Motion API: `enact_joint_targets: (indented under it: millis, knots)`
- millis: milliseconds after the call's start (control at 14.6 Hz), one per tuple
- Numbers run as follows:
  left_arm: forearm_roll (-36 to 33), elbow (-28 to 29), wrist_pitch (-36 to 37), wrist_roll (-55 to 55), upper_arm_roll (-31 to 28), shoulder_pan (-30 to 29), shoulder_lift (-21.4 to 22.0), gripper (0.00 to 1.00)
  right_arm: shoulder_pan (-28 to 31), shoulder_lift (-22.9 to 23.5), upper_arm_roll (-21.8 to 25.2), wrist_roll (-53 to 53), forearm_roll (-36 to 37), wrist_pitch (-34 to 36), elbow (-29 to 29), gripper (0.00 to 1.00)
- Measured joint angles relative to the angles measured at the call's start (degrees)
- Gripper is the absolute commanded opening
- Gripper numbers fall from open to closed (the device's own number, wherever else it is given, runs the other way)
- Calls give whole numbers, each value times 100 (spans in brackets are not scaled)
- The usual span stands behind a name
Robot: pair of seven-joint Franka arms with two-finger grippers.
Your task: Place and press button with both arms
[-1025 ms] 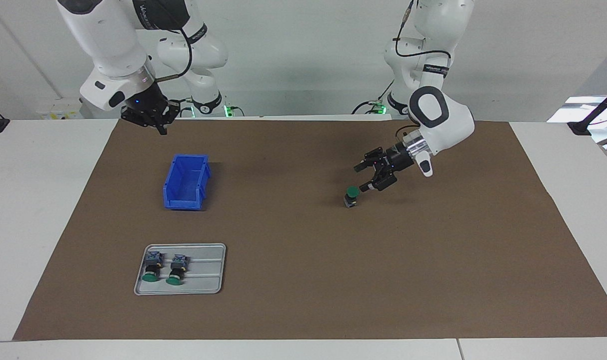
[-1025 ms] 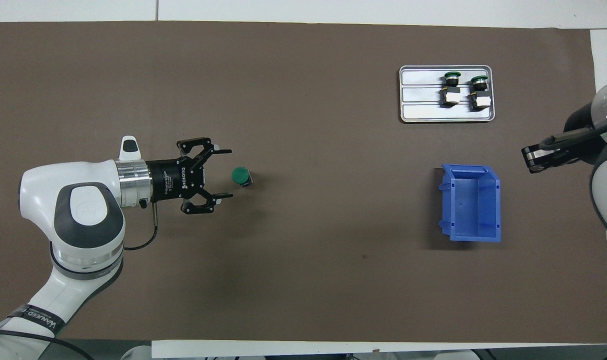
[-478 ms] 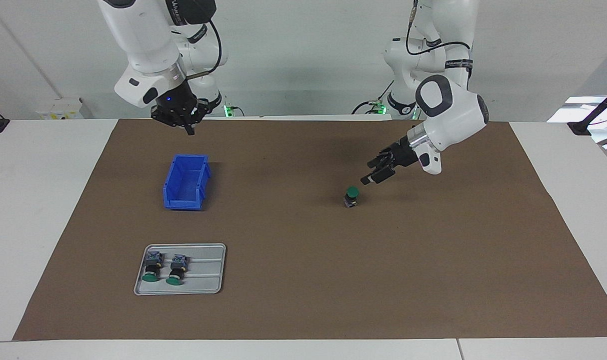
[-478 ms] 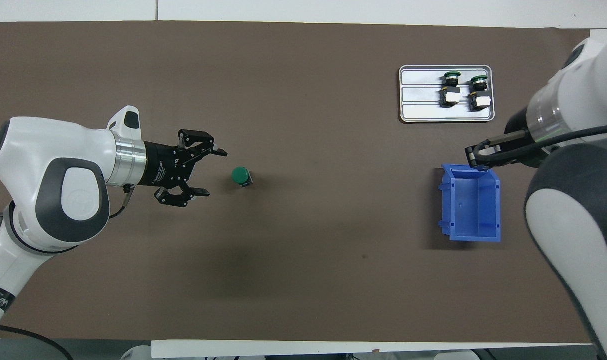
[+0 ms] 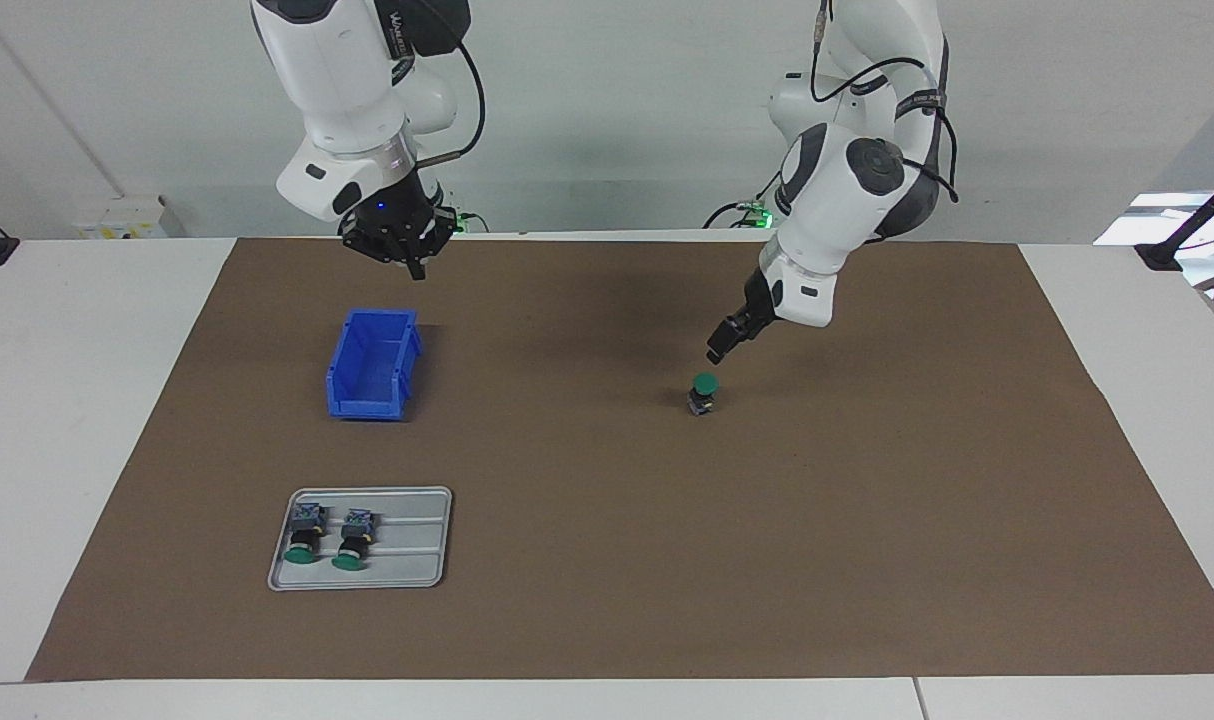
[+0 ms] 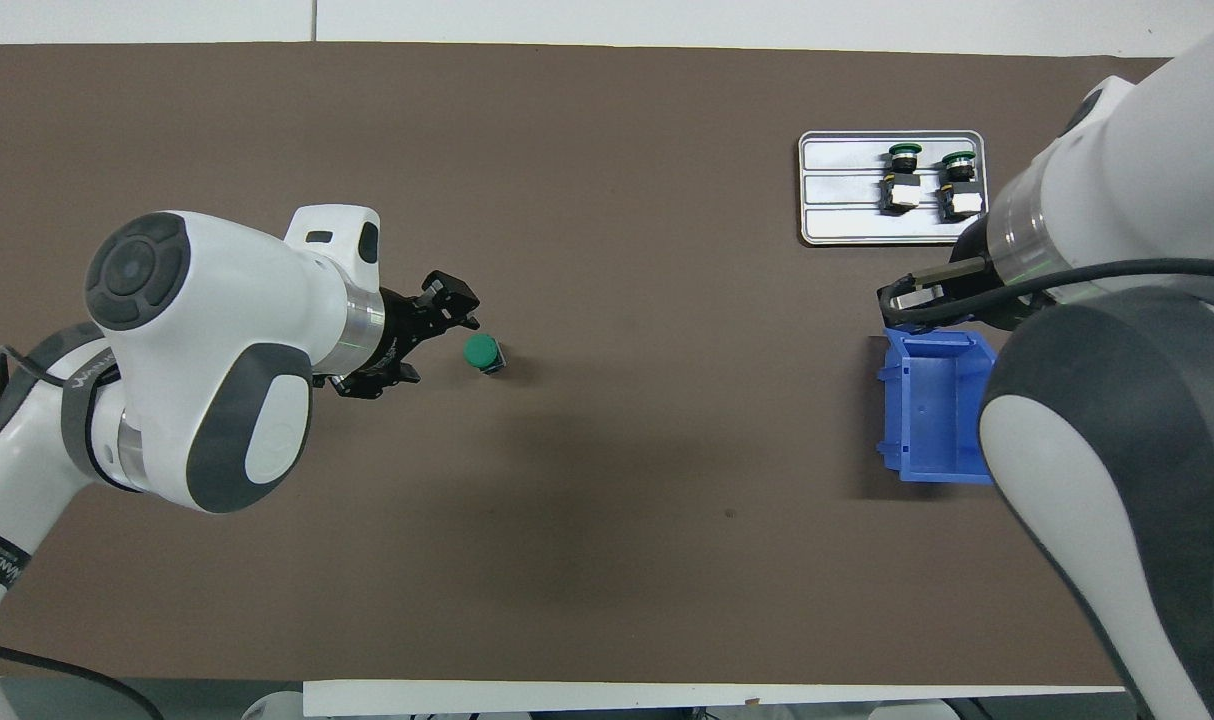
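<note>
On the brown mat (image 5: 607,560), upright button (image 5: 704,393) under left fingers (image 5: 715,352), gap unclear, blue bin (image 5: 372,364) under right fingers (image 5: 413,264), pressed together

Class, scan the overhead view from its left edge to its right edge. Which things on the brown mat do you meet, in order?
left gripper → upright button → metal tray with two more buttons → blue bin, partly covered by the right arm.

The scene is evenly and brightly lit from above. Soft, blurred shadows are cast on the brown mat (image 5: 607,560) below the left gripper (image 5: 715,355).
</note>
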State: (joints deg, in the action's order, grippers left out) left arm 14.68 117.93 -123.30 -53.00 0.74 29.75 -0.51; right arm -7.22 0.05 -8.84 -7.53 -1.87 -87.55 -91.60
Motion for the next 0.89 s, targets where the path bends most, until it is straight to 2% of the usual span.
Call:
enact_joint_targets:
  millis: [68,205,273,547,615,889]
  knots:
    - [-162,-37,0,0,5,85,-39,13,8,0,7,-18,4,-2,0,27]
    - [-522,-149,-1,1,11,207,-160,4,115,1,51,-25,5,0,-11,59]
    - [-639,-228,-2,24,15,243,-260,1,188,3,63,-25,5,2,-18,68]
    - [-700,-339,-81,235,15,270,-521,0,242,3,74,-25,5,3,-95,72]
    - [-701,-339,-133,249,14,274,-570,0,241,2,74,-25,5,3,-128,77]
    - [-708,-338,-400,292,15,284,-783,0,255,-4,77,-25,5,-6,-179,80]
